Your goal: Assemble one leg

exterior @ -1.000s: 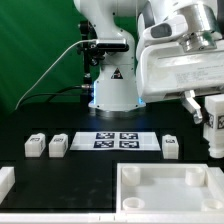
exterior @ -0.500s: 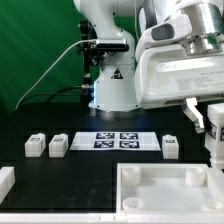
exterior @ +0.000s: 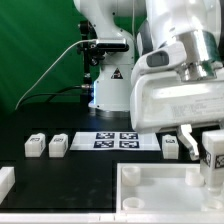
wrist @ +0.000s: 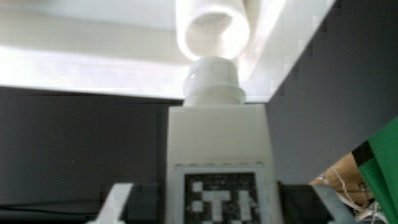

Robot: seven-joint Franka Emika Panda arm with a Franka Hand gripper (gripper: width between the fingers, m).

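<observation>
Progress: approx. early-mid. One leg (exterior: 214,154) is lifted off the table, not yet seated in panel (exterior: 160,193).
Left to do: prob. line leg up w/ panel corner, then fix it in.
Gripper (exterior: 208,148): pinching leg, jaws closed to leg's width.
Leg pos.: in gripper, above panel's corner on the exterior view's right. Contact w/ panel can't be told.
Spare legs (exterior: 58,147): 3 on table behind panel.

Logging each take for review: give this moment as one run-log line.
tool: shut on leg | leg position: above white panel | on table: three loose legs, marker board
</observation>
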